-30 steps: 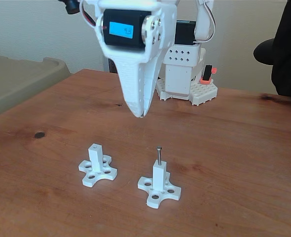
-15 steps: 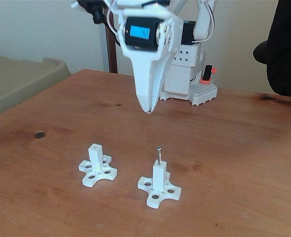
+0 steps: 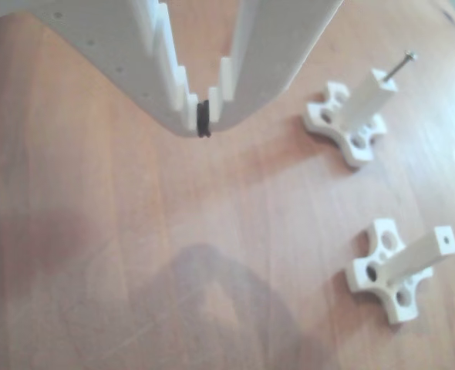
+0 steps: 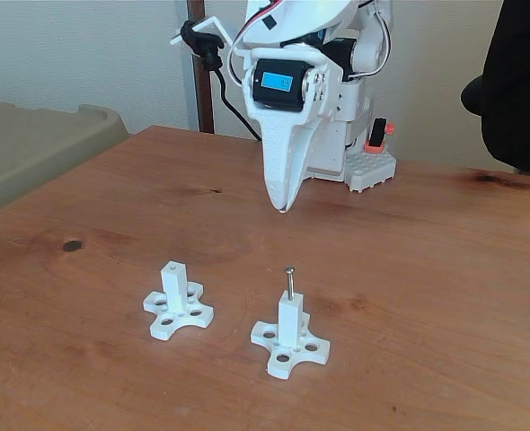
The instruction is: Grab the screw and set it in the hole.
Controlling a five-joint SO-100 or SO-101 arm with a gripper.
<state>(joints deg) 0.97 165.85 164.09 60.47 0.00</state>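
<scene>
We found the screw [image 4: 289,281] standing upright in the top of the right-hand post [image 4: 289,318] in the fixed view, head up and shank sunk into the hole, so we judged the main job done. The gripper [image 4: 283,209] hung above the table [image 4: 445,269], well back from both posts, nearer the arm's base [image 4: 341,148] than the work. In the other view its fingertips [image 3: 186,116] sat nearly together, a thin gap between them and a small black piece at the tip, and we saw nothing held there: empty, as good as closed. From the gripper, the post with the screw [image 3: 402,65] lay forward and a touch to the right in the fixed view. The second post [image 4: 174,284] lay forward and to the left, with its own hole [image 3: 446,240] bare on the end face. We could not tell how deep the screw sat; a fair length of shank showed above the post. What seemed left, to our eye, was little more than parking the arm, unless the empty post was meant to get a screw too, and we saw no loose screw on the table.
</scene>
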